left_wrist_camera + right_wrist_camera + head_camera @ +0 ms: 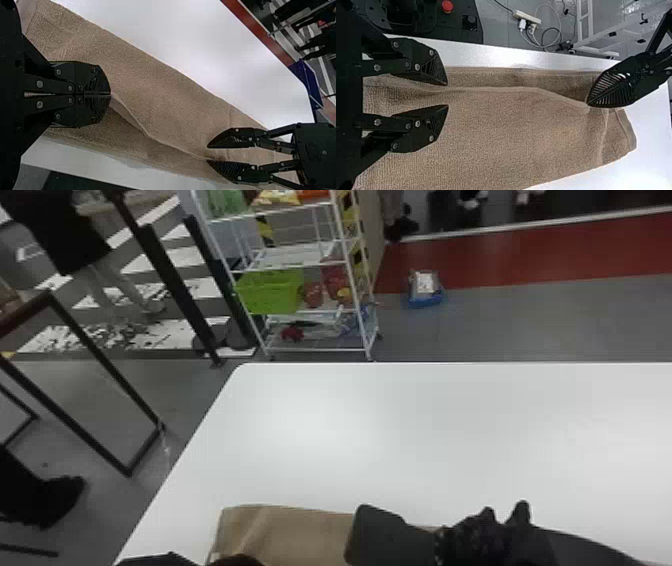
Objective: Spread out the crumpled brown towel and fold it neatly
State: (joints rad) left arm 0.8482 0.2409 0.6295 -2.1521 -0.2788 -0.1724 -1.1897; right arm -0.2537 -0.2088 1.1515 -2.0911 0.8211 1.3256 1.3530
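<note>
Head camera: I looked forward and down across the white table (425, 430), wire shelving rack (300, 265) farther off. Wrist cameras, two: close above the brown towel (158, 103), slanted down, each facing the other arm. Common to all three: towel, table.

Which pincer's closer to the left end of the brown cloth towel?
Left. The left pincer is shut on a fold of the towel, just in from that end; the right pincer is open at the towel, farther right.
</note>
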